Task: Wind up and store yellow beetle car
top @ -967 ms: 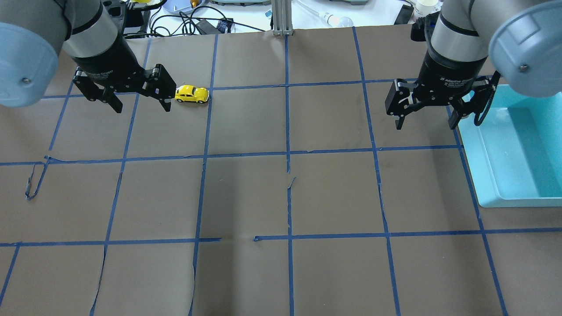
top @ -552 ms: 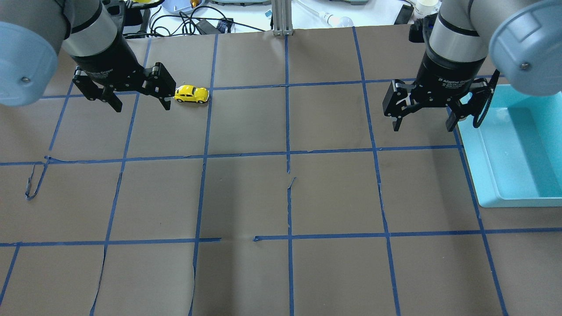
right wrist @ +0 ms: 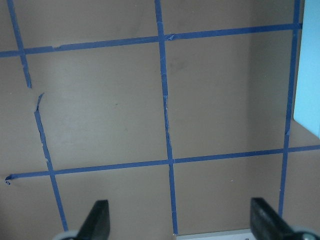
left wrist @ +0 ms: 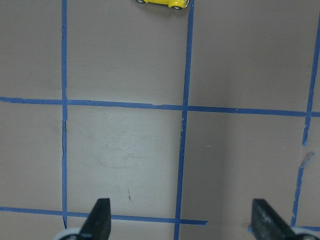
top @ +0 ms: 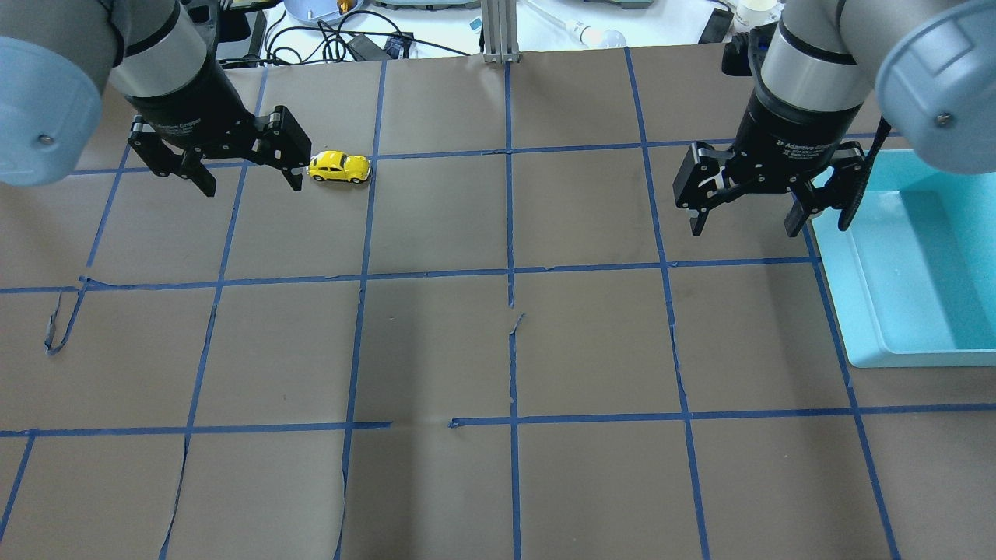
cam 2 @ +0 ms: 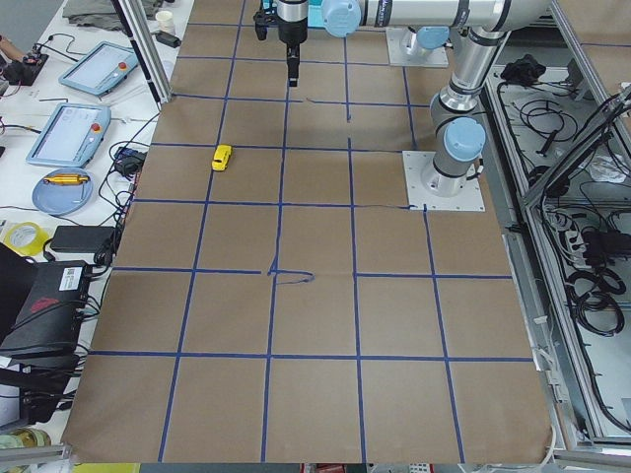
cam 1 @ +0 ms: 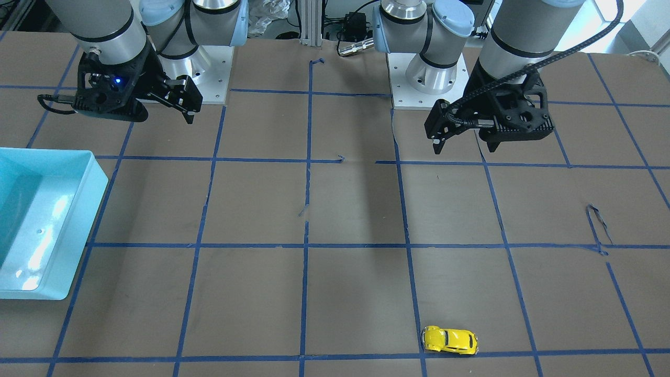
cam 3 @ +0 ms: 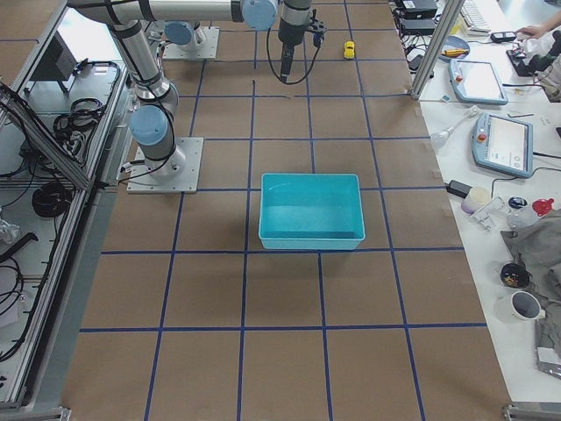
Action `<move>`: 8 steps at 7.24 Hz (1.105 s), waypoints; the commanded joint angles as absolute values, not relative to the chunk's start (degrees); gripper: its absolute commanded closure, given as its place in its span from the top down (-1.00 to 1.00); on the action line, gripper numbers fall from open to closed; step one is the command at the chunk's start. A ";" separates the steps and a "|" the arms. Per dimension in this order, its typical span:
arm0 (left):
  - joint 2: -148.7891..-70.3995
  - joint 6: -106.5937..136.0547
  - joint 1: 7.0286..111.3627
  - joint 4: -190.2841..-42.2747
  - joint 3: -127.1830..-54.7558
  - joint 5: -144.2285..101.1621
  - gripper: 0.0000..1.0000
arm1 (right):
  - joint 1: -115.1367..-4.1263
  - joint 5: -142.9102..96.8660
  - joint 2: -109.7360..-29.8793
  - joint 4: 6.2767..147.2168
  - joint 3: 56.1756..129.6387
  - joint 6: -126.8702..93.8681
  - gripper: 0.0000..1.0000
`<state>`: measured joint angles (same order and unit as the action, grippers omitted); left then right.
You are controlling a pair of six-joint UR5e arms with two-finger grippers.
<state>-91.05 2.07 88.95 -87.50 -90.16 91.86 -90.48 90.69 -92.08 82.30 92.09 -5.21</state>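
A broad desk point(top: 591, 342) covered in brown paper fills the workspace, marked into squares by a grid of blue tape lines point(top: 510, 218). A white bench with cables and two grey-and-blue handheld control tablets point(cam 3: 478, 81) runs along its far edge. There are two arms, one car and one bin.

The single small glossy yellow beetle-shaped toy car point(top: 339, 166) stands on its wheels on the robot's left, in the far part of the desk, beside a tape crossing. The left end effector point(top: 253, 187) hangs above the desk, fingers spread wide, holding nothing and clear of the car. The right end effector point(top: 742, 230) is equally wide open and empty, beside the one shallow turquoise plastic bin point(top: 918, 358).
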 commanded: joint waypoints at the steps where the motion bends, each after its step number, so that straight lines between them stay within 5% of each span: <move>1: -91.05 2.02 88.95 -87.45 -90.44 91.85 1.00 | -90.35 90.53 -92.72 83.31 91.76 -5.19 1.00; 8: -91.05 1.93 88.95 -87.45 -90.44 91.85 1.00 | -90.35 90.44 -92.29 88.24 91.93 -5.10 1.00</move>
<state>-91.05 1.93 88.95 -87.45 -90.48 91.84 -90.21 90.63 -92.33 88.16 91.86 -5.10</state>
